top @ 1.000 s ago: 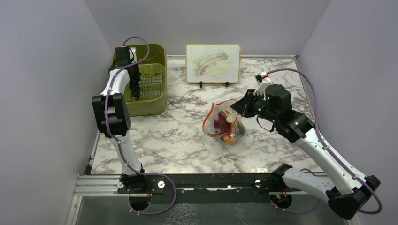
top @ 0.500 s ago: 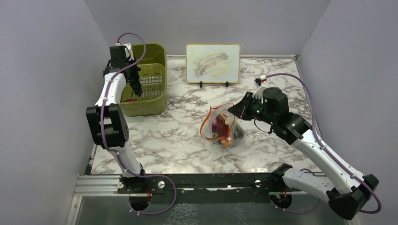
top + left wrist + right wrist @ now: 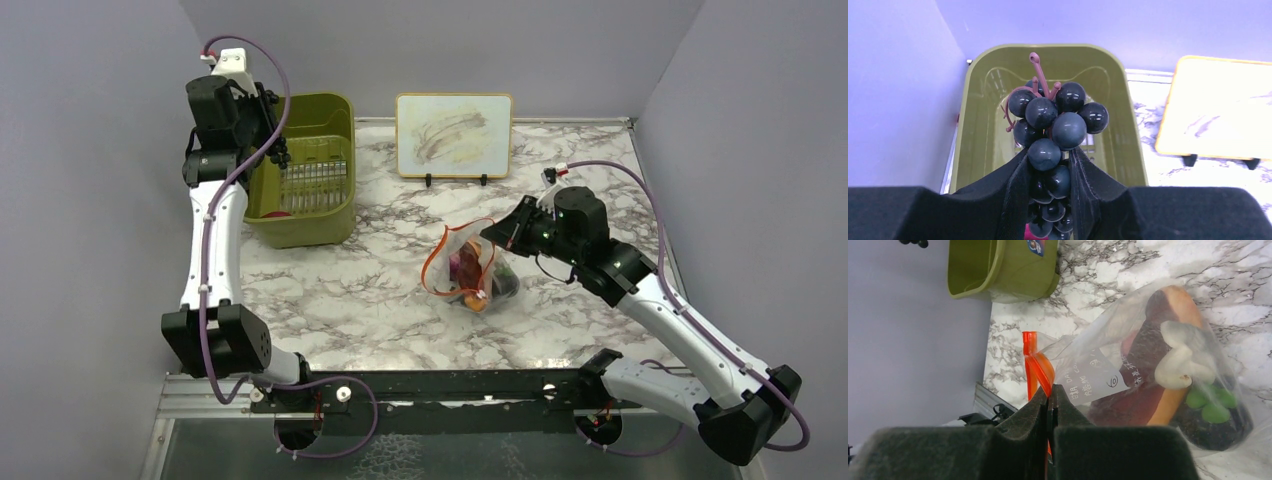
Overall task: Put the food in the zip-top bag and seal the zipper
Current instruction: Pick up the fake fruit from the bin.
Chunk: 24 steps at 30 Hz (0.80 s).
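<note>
My left gripper (image 3: 1049,165) is shut on a bunch of dark purple grapes (image 3: 1053,127), held high over the left rim of the olive-green bin (image 3: 1048,55); in the top view the grapes (image 3: 278,150) hang by that gripper (image 3: 268,130). The clear zip-top bag (image 3: 472,268) lies mid-table with its mouth lifted. Inside it show a hot dog (image 3: 1153,370), a white piece (image 3: 1183,362) and green pieces (image 3: 1210,405). My right gripper (image 3: 1050,400) is shut on the orange-red zipper (image 3: 1035,365) at the bag's mouth; in the top view it (image 3: 497,235) stands at the bag's right.
A small red-pink piece (image 3: 277,213) lies in the bin (image 3: 318,180). A yellow-framed board (image 3: 454,135) stands on small feet at the back. Grey walls close in on the left, back and right. Marble tabletop (image 3: 350,300) stretches around the bag.
The left arm has lifted the grapes out of the bin, up and to the left. The right gripper with the bag mouth has shifted slightly left.
</note>
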### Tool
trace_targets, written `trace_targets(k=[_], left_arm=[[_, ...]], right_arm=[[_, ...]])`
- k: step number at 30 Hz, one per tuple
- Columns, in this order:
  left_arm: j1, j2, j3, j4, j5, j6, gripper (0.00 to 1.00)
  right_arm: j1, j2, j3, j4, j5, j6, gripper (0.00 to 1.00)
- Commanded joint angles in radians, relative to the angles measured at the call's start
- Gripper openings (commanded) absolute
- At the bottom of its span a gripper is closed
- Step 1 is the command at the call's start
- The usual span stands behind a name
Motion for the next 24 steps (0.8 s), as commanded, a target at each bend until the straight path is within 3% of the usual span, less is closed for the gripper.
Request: trace_targets(k=[1,20,24], left_arm=[[-0.016,-0.069,-0.02,0.035,0.1,-0.033,0.32],[-0.159,-0.054,0.138,0.002,0.453,-0.153,0.32],[-0.169,-0.073,0.121,0.091,0.588,-0.241,0.32]], right_arm=[[-0.003,-0.035,-0.017,0.053,0.017,0.034,0.01],[-0.004,0.001,0.025,0.073,0.041,0.094,0.01],[-0.004,0.019,0.037,0.098,0.031,0.088,0.01]])
